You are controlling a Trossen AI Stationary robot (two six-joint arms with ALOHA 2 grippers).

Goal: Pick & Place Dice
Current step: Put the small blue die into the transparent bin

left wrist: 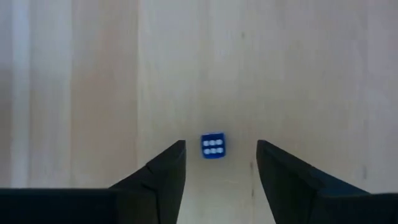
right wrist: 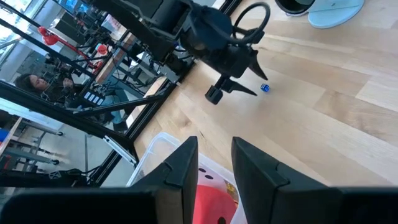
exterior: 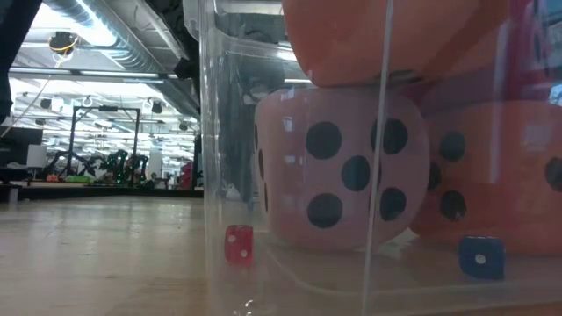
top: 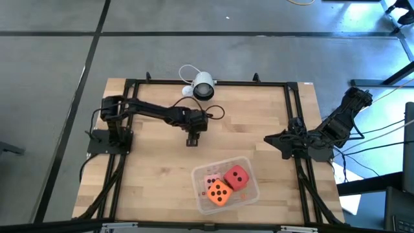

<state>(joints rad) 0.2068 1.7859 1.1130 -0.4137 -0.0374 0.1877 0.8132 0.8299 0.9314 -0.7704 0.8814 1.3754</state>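
From above we see the left gripper (top: 193, 138) mid-table, the right gripper (top: 270, 139) parked at the right edge, and a clear tub (top: 249, 194) near the front holding orange (top: 218, 191), red (top: 237, 177) and pink (top: 210, 180) dice. At table level a tiny red die (exterior: 238, 244) and a small blue die (exterior: 480, 257) show through the tub. The left wrist view shows its fingers (left wrist: 158, 174) apart around a blue die (left wrist: 212, 145) (not touching); the right wrist view shows a narrow empty gap between its fingers (right wrist: 180, 165).

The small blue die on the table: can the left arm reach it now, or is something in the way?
Probably yes. The left gripper hangs right over the blue die with its jaws apart, and only bare table surrounds the die. The tub sits well away.
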